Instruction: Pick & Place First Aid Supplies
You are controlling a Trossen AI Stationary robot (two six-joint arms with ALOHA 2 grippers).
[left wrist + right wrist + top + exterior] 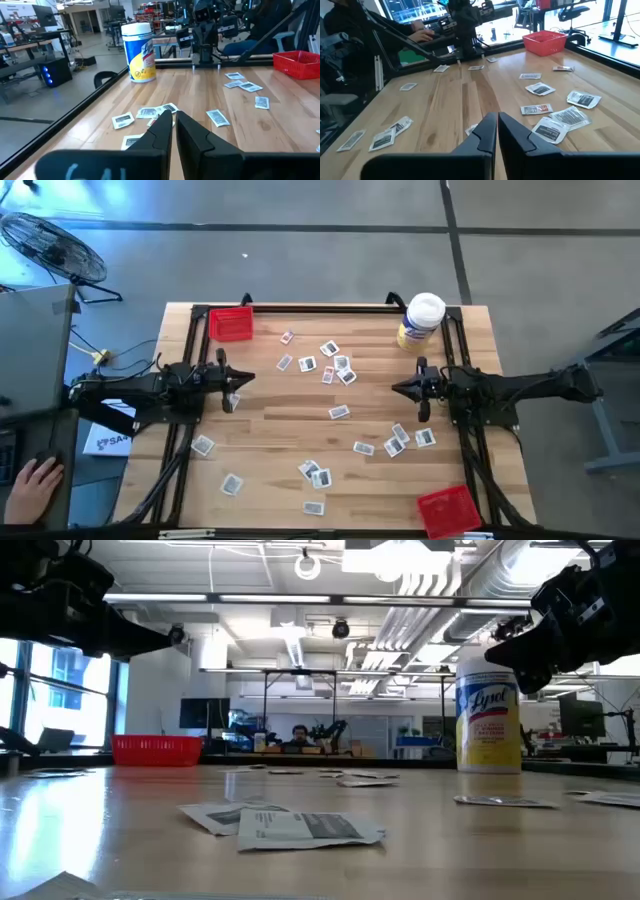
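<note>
The wooden table (290,420) carries everything: two red trays, one at the far left corner (231,324) and one at the near right corner (447,509), a white-lidded tub (420,321) at the far right, and the first aid packets (339,412) scattered flat across the middle and the near half. None of the packets lies in either tray, so the sorting looks not yet begun.

Both arms hang level over their own sides of the table, well apart from each other. The left gripper (232,379) sits partly over a packet at the left side, its fingers pressed together and empty in its wrist view (174,120). The right gripper (418,388) hovers at the right side, fingers likewise pressed together on nothing (497,122).

The step in hand is most likely a first approach to a packet. To do it well, each arm should take what lies nearest its own tray: the cluster near the far middle (328,360) suits the left arm, the group at the near right (402,438) suits the right. The fingers must spread before coming down. The packets are thin and lie flat, so the tips should land straddling one edge and close low against the wood. Overlapping packets (559,122) seem hard to separate; a lone one such as (536,108) is the safer first pick.
</note>
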